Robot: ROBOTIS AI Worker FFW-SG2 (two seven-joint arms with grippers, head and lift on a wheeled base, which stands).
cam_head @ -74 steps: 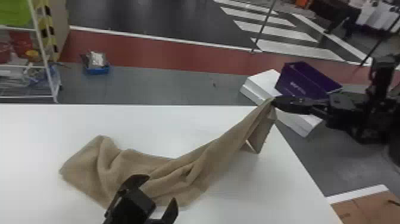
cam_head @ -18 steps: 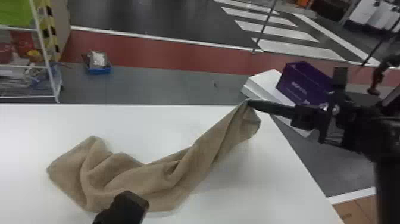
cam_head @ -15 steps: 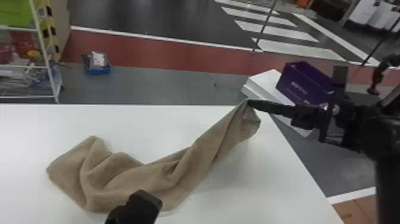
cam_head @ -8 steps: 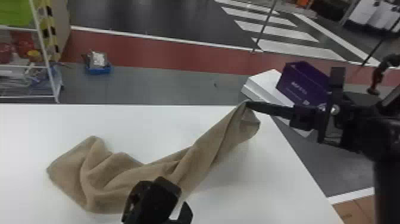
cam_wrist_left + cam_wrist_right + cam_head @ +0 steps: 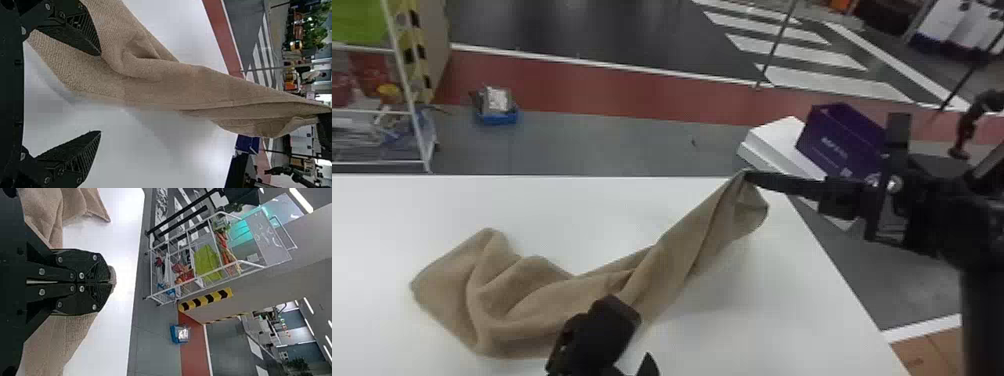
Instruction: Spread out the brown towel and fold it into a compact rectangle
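While 1 end hangs raised, the brown towel [image 5: 522, 305] lies twisted across the white table [image 5: 792, 325].
Its near edge is partly hidden by the left gripper [image 5: 635, 331], cut off below, fingers apart; the right gripper [image 5: 748, 176], clamped on the towel, covers the raised tip. Fine-ribbed cloth rolls into soft folds; beyond, the right arm [image 5: 952, 220] overlaps an angular purple box [image 5: 832, 145].

Left tool [image 5: 635, 332] spread wide; right tool [image 5: 750, 176] raised, clamped together

Towel [image 5: 532, 300] lies rumpled; right fingers [image 5: 782, 183] hold one end.
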